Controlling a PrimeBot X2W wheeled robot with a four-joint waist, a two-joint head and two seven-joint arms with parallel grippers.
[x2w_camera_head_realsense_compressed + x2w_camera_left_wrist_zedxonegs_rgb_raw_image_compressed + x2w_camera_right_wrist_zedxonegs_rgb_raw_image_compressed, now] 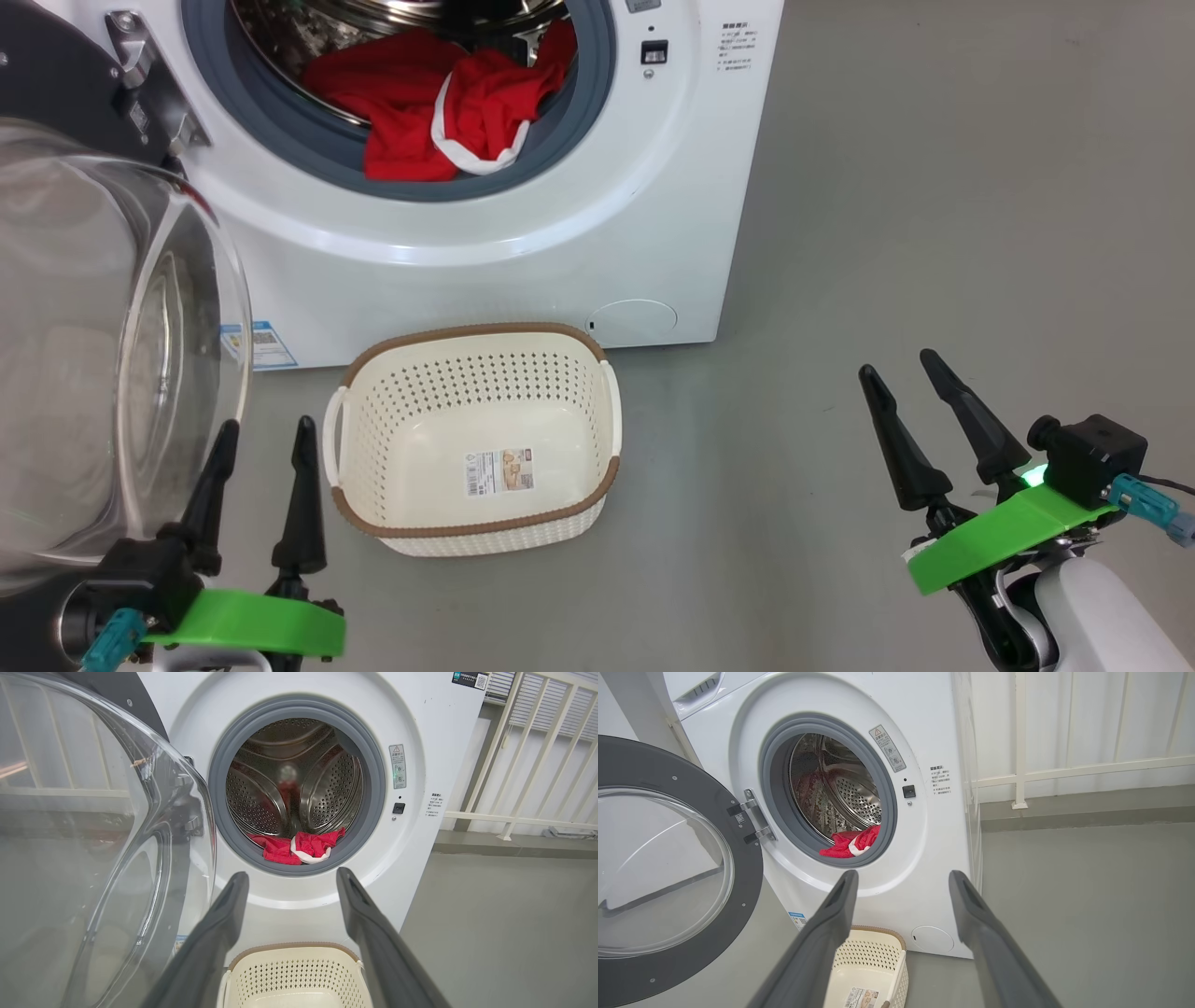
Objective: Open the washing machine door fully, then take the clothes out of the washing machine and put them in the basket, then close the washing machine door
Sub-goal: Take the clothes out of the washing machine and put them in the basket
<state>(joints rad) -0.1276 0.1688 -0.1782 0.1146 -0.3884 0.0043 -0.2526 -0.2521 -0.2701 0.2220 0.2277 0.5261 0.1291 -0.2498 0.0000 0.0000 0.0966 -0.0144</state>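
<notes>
The washing machine point(597, 215) stands with its round door point(103, 355) swung wide open to the left, its clear bowl window bulging toward me. Red clothes point(439, 103) with a white trim band lie at the drum's mouth, over the grey rubber ring; they also show in the wrist views point(299, 847) point(852, 842). The cream basket point(560, 523) sits on the floor in front of the machine, with nothing in it. My left gripper point(264, 432) is open beside the door glass, left of the basket. My right gripper point(899, 364) is open over bare floor, right of the basket.
Grey floor point(934, 233) stretches to the right of the machine. A white railing point(537, 765) and a low grey kerb stand behind it on the right. The open door point(668, 868) takes up the space left of the basket.
</notes>
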